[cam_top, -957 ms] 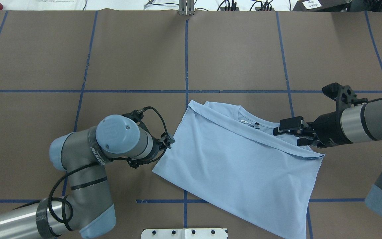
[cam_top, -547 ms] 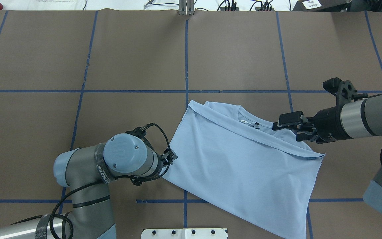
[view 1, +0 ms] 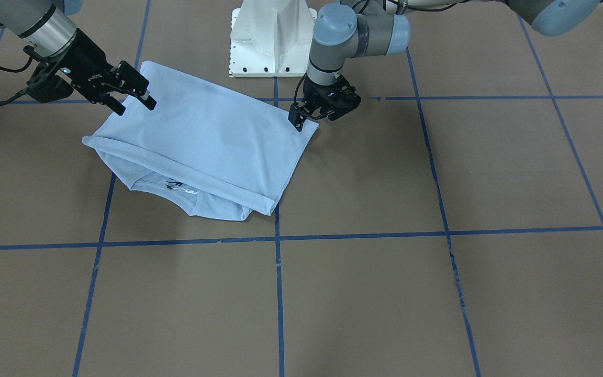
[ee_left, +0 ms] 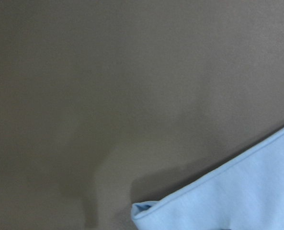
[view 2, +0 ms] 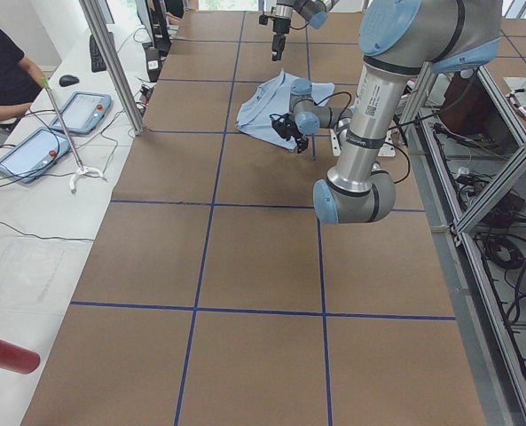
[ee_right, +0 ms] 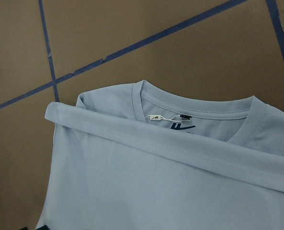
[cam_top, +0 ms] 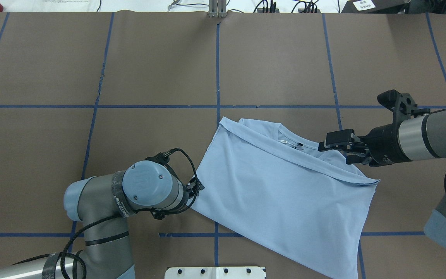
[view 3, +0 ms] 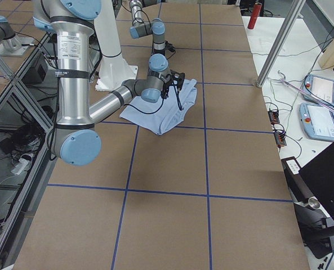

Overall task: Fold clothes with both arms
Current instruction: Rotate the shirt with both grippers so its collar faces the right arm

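T-shirt (cam_top: 285,193) lies on table (cam_top: 149,58) right of centre, hem folded up to the collar. Right gripper (view 1: 135,107) hovers over the shoulder, fingers apart, empty. Left gripper (view 1: 305,120) is at the fold corner; cannot tell its closure. Judged: between folds; next move needs only the left gripper's corner pinched.

A brown table (cam_top: 149,58) crossed by blue tape lines (cam_top: 218,69) bears a folded T-shirt (cam_top: 285,193).

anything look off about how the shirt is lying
Yes. The T-shirt lies skewed to the blue tape grid, and its folded-over hem runs slanted, stopping short of the collar, whose white tag is left showing.
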### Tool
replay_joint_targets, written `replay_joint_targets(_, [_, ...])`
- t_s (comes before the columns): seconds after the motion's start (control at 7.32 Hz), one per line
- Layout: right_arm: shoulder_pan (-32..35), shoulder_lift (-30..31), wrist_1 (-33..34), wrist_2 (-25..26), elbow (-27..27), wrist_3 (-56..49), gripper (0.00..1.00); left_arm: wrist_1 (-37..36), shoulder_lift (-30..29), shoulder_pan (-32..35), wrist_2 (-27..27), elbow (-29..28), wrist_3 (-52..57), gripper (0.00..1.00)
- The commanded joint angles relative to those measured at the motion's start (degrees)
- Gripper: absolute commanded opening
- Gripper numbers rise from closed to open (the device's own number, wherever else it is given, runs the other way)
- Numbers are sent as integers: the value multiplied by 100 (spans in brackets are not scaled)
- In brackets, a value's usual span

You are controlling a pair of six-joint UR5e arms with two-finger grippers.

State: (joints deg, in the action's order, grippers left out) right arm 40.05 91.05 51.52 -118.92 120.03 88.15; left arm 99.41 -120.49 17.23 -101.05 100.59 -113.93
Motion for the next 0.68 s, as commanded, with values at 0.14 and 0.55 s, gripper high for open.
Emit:
replay_joint_targets(0.14, [3, 0, -2, -9, -6, 0, 100, 0, -1, -18, 6, 4, -6, 30])
replay_joint_targets(0.55, [20, 9, 7, 0, 2, 0, 100, 9, 17, -27, 59, -13, 73, 0])
